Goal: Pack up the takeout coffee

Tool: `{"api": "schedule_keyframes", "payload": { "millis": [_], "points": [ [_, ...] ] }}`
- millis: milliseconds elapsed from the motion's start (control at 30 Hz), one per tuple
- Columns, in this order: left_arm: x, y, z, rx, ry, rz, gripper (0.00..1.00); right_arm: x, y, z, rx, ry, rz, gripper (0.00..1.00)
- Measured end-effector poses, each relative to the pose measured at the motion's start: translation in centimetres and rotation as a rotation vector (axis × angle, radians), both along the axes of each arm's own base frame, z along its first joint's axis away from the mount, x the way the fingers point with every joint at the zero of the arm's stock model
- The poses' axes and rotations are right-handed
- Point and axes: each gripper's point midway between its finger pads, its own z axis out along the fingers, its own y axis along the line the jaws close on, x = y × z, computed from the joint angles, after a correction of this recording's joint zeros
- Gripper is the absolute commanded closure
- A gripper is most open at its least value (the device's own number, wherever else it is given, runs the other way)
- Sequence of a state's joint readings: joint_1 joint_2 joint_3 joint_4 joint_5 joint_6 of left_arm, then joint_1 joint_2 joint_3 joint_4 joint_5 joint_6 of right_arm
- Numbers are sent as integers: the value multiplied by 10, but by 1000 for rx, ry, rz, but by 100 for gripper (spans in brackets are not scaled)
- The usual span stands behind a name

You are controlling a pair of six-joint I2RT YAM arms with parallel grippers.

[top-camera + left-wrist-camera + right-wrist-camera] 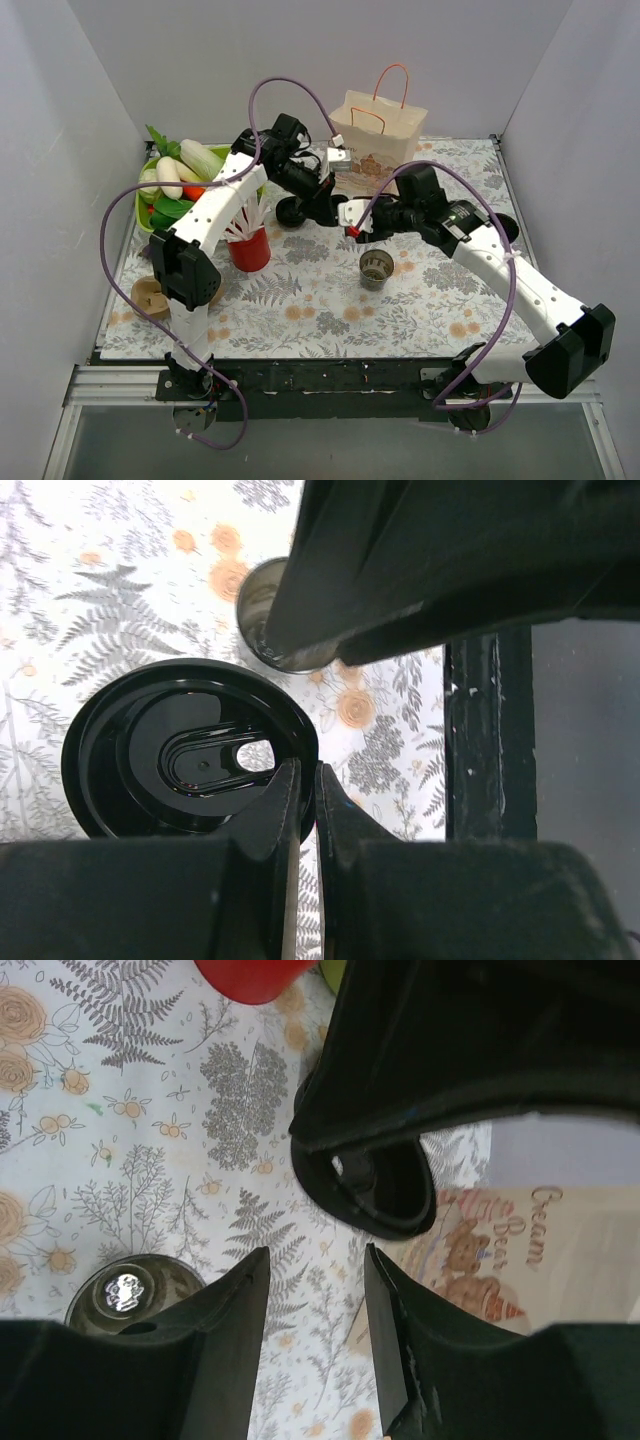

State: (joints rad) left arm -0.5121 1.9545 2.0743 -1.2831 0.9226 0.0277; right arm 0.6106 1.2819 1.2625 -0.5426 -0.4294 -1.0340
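End effectors: left (pixel 310 772) shut at takeout coffee (pixel 190 750) rim; right (pixel 317 1255) half-open.

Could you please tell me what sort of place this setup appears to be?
Probably a robot test cell rather than a real café: plain white walls enclose a floral tablecloth staged with a paper bag and a red straw cup.

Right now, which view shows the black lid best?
Left wrist: the black lid shows most of its top and sip hole, rim pinched by the left gripper. Top external shows the lid small, partly under that arm. Right wrist catches only part behind the left gripper.
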Motion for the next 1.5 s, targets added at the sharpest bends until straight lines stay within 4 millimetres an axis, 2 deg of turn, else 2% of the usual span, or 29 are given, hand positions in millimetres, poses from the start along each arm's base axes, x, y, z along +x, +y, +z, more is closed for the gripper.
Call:
{"api": "schedule_keyframes", "payload": {
  "millis": [167,333,733,833,1067,1133,1167,1267,1300,1367,1400,1467,1500],
  "points": [
    [-17,-3,-11,45,8,-51,100,-10,21,-2,-53,-105,123,51],
    [-19,-2,-13,58,7,-52,100,-18,37,2,-93,-234,229,53],
    [-22,-3,-15,75,6,-57,100,-17,33,-23,-236,-356,298,61],
    [-22,-3,-15,75,5,-57,100,-12,32,-27,-258,-375,283,65],
    [-20,-2,-16,83,-2,-55,100,-6,32,-25,-270,-413,262,87],
    [-20,-3,-16,81,-7,-56,100,-6,32,-25,-267,-411,257,90],
    [-20,-3,-16,80,-8,-57,97,-6,32,-25,-266,-407,253,98],
    [-19,-2,-17,86,-10,-54,77,-7,32,-26,-258,-384,240,99],
    [-19,-2,-17,89,-8,-49,63,-7,32,-27,-253,-372,234,99],
    [-17,-2,-17,101,-12,-27,48,-10,30,-29,-245,-333,218,99],
    [-15,-2,-17,104,-20,-12,42,-11,29,-31,-242,-313,210,99],
    [-13,1,-17,113,-28,36,39,-16,26,-35,-235,-260,191,99],
    [-12,3,-15,116,-37,65,25,-19,23,-38,-233,-225,178,99]
  ]
}}
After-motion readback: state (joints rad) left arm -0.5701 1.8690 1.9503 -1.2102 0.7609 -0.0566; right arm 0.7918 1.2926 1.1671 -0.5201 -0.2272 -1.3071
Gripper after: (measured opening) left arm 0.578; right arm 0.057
